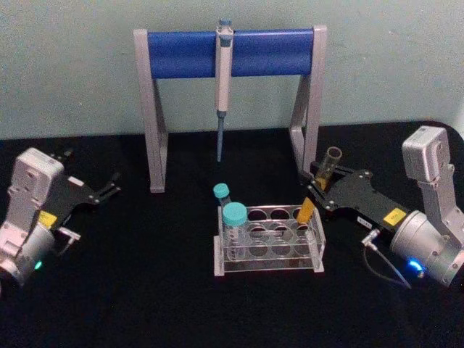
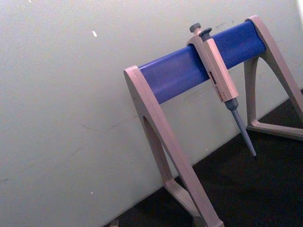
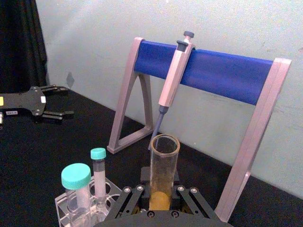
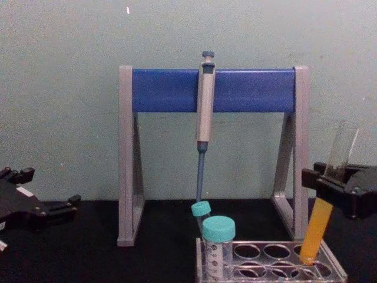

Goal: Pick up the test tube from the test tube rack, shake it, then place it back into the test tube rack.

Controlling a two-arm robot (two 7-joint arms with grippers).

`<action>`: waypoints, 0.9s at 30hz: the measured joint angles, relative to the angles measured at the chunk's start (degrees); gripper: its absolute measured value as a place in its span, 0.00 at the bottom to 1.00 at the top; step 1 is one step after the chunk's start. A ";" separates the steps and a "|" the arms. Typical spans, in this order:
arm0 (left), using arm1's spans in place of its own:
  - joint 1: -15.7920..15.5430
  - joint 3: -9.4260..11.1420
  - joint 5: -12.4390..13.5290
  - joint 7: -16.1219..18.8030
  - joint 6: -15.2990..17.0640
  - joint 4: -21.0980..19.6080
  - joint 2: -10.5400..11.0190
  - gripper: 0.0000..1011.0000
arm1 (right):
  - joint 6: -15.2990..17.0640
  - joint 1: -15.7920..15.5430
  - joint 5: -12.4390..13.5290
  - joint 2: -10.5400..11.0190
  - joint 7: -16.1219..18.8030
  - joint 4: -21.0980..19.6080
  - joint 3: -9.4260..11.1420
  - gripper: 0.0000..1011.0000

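The test tube (image 1: pixel 324 174) is a clear glass tube with orange-yellow liquid in its lower half. It leans, open mouth up and toward the right. Its orange lower end (image 4: pixel 312 233) dips into a back right hole of the test tube rack (image 1: pixel 290 261), a low clear rack on the black table. My right gripper (image 1: pixel 317 181) is shut on the test tube at mid-height, just above and right of the rack. In the right wrist view the test tube (image 3: pixel 164 165) stands between the black fingers (image 3: pixel 187 196). My left gripper (image 1: pixel 110 187) rests open at the far left, holding nothing.
A wide clear tube with a teal cap (image 1: pixel 234 225) and a thin teal-capped tube (image 1: pixel 222 197) stand in the rack's left side. Behind the rack rises a grey-and-blue pipette stand (image 1: pixel 232 52) with a pipette (image 1: pixel 223 80) hanging from it, against the wall.
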 joint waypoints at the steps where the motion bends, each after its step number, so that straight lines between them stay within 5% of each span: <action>1: 0.00 0.00 0.00 0.00 0.00 0.00 0.00 0.99 | 0.13 0.08 0.10 -0.05 0.00 0.18 -0.02 0.22; 27: 0.00 0.00 0.00 0.00 0.00 0.00 0.00 0.99 | 2.65 1.46 0.58 -0.83 -0.43 2.15 -0.98 0.22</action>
